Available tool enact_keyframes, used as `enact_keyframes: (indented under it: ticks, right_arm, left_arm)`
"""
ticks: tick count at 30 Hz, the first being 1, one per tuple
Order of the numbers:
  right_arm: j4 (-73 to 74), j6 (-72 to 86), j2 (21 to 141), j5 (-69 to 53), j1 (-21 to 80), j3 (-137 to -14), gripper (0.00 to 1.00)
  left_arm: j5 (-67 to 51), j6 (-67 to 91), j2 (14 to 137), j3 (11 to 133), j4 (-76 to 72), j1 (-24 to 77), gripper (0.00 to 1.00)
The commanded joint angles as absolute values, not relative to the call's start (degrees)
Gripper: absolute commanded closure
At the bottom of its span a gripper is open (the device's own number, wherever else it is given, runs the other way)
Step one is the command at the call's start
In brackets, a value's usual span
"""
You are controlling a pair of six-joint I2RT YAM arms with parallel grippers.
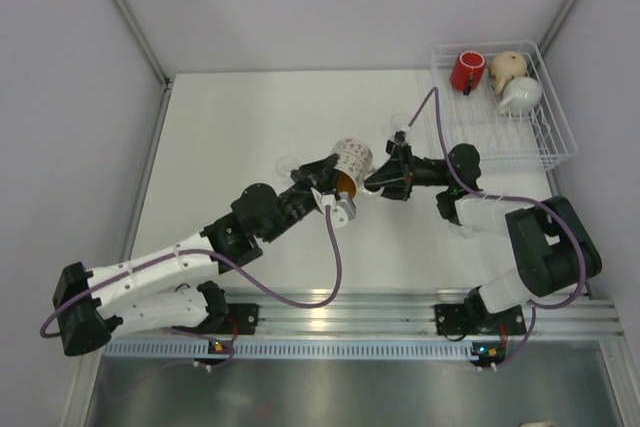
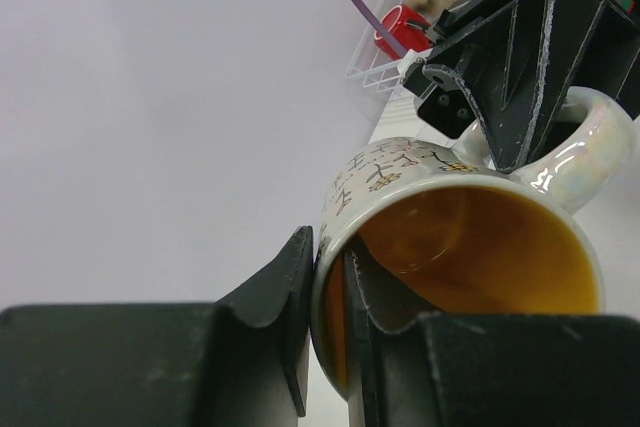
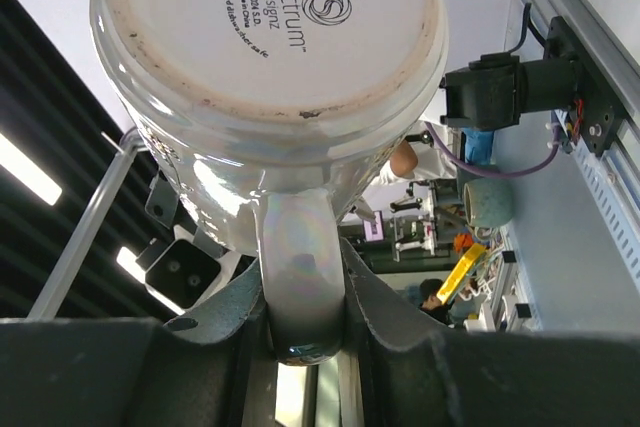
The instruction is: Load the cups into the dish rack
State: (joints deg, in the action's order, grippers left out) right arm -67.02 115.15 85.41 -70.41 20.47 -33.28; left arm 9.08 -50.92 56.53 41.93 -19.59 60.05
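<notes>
A speckled white mug with an orange inside [image 1: 351, 159] hangs tilted above the table's middle, between both arms. My left gripper [image 1: 335, 192] is shut on its rim, one finger inside the orange wall [image 2: 470, 237] and one outside [image 2: 330, 257]. My right gripper [image 1: 372, 182] is shut on the mug's handle [image 3: 300, 267], the mug's base [image 3: 270, 37] facing its camera. The white wire dish rack [image 1: 560, 137] stands at the back right. In it are a red cup [image 1: 466, 71], a beige mug [image 1: 508, 67] and a white mug [image 1: 520, 95].
Two faint clear glass tumblers seem to stand on the table, one [image 1: 288, 162] left of the held mug and one [image 1: 398, 127] behind it. Grey walls close in the left, back and right sides. A metal rail [image 1: 400, 309] runs along the near edge.
</notes>
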Motion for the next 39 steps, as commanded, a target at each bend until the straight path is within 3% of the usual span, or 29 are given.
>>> enact_keyframes:
  ticks: [1,3,4,8,16,25,39]
  right_arm:
    - [-97.91,130.96,84.99,-69.26,23.64,-35.77,1.00]
    - [-97.91,130.34,84.73,-69.52,23.64,-36.82,1.00]
    - [-97.91,130.34,84.47,-69.26,23.64,-37.17,1.00]
    - [-97.91,129.29,84.02,-66.72,22.94,-38.58,1.00]
    - [-97.91,129.20,83.41,-63.46,22.41,-42.36,1.00]
    - [-97.82,129.73,85.25,-61.08,18.73,-43.94,1.00]
    - [-95.46,128.68,91.57,-60.38,9.24,-51.50,1.00]
  left_arm:
    - [7.98,-50.71,57.04,42.54,-31.03,61.26,1.00]
    - [9.22,-50.63,57.13,42.10,-31.11,61.26,0.98]
    - [10.01,-50.80,57.04,41.75,-31.11,61.26,0.86]
    - [10.72,-50.28,56.69,41.05,-31.11,61.17,0.54]
    - [12.04,-50.62,56.25,39.99,-31.20,61.17,0.51]
    - [12.57,-48.87,54.49,40.17,-31.11,61.26,0.33]
    - [16.78,-39.05,54.58,43.85,-30.15,61.17,0.26]
